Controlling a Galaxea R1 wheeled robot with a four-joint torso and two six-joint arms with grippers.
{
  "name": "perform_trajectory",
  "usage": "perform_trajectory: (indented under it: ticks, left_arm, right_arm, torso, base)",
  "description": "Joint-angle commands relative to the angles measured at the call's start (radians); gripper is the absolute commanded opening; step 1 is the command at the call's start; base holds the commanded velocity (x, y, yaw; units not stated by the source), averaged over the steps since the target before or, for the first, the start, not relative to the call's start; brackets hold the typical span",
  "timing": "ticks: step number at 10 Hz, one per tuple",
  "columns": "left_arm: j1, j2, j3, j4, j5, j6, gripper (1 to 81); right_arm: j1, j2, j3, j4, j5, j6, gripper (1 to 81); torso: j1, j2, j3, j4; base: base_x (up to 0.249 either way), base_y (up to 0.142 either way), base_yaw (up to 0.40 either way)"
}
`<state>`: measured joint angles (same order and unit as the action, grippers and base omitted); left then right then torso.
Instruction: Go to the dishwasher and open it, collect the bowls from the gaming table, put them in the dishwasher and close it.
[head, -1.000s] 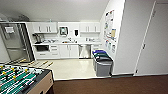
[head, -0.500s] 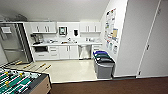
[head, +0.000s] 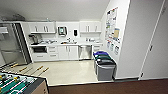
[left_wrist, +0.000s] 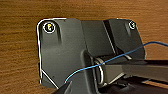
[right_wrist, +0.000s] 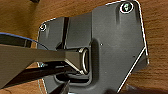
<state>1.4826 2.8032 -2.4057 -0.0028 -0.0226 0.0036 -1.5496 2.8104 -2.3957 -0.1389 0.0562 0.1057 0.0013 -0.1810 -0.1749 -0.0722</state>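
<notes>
The dishwasher is a steel-fronted unit under the white counter at the far wall of the kitchenette, and its door is shut. It stands several metres ahead of me across a pale floor. The bowls are out of view. Both wrist views look down past my own dark plates onto brown wood flooring. How either gripper stands cannot be made out.
A table-football table with a green field sits close at the lower left, its rod handles reaching over the pale floor. Waste bins stand right of the dishwasher. A tall fridge is at the left, a white door at the right.
The whole head picture has shifted a little, so the camera has moved. Nothing in the room itself has moved.
</notes>
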Motion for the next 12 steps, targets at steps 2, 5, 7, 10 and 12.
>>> perform_trajectory:
  ticks: [2,5,7,10,12]
  left_arm:
    - [-0.057,-0.014,0.005,0.003,0.053,0.007,81.1]
    - [-0.055,-0.014,0.007,0.003,0.052,0.007,81.1]
    - [-0.055,-0.005,0.007,0.003,0.052,0.007,81.1]
    - [-0.055,-0.002,0.005,0.003,0.052,0.007,81.1]
    - [-0.055,-0.002,0.005,0.003,0.052,0.007,81.1]
  right_arm:
    - [0.041,0.0,0.008,0.022,-0.05,-0.011,81.1]
    - [0.045,0.0,-0.019,0.032,-0.056,-0.012,81.1]
    - [0.047,0.003,-0.029,0.028,-0.056,-0.012,81.1]
    - [0.048,0.02,-0.058,0.028,-0.056,-0.011,81.1]
    - [0.05,0.022,-0.075,0.033,-0.056,-0.008,81.1]
  torso:
    - [0.0,0.0,0.0,0.0]
    - [0.0,0.0,0.0,0.0]
    - [-0.001,0.0,0.0,0.0]
    - [-0.001,0.0,0.0,0.0]
    - [-0.001,0.0,0.0,0.0]
  base:
    - [0.169,0.0,0.0]
    - [0.176,0.0,0.0]
    - [0.197,0.0,0.0]
    - [0.223,0.0,0.0]
    - [0.236,0.0,0.0]
